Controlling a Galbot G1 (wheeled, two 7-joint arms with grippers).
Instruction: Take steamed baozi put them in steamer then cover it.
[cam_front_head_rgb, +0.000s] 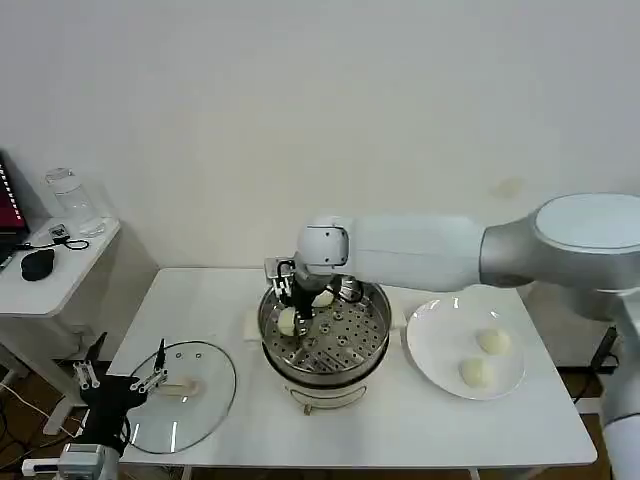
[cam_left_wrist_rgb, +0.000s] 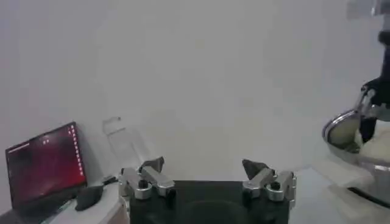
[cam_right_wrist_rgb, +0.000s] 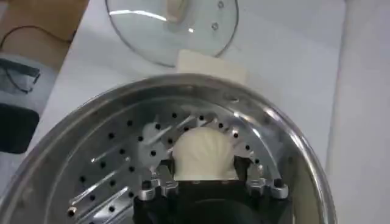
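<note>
The steamer (cam_front_head_rgb: 372, 345) stands mid-table, a shiny pot with a perforated tray (cam_right_wrist_rgb: 116, 158). My right gripper (cam_front_head_rgb: 320, 296) hangs over its back left part, opening around a steamed baozi (cam_right_wrist_rgb: 204, 152) on the tray, one finger on each side of it (cam_right_wrist_rgb: 204, 167). A second baozi (cam_front_head_rgb: 288, 321) lies on the tray by the back wall. Two more baozi (cam_front_head_rgb: 493, 341) (cam_front_head_rgb: 474, 372) rest on the white plate (cam_front_head_rgb: 430, 345) at the right. The cover (cam_front_head_rgb: 205, 395), a glass lid, lies flat at the front left. My left gripper (cam_front_head_rgb: 118, 385) waits by its left edge, open and empty (cam_left_wrist_rgb: 207, 171).
A low side table (cam_front_head_rgb: 60, 265) at the far left carries a laptop (cam_left_wrist_rgb: 46, 164), a black mouse (cam_front_head_rgb: 38, 263) and a glass jar (cam_front_head_rgb: 68, 198). The white wall stands close behind the table. Bare tabletop lies in front of the steamer and the plate.
</note>
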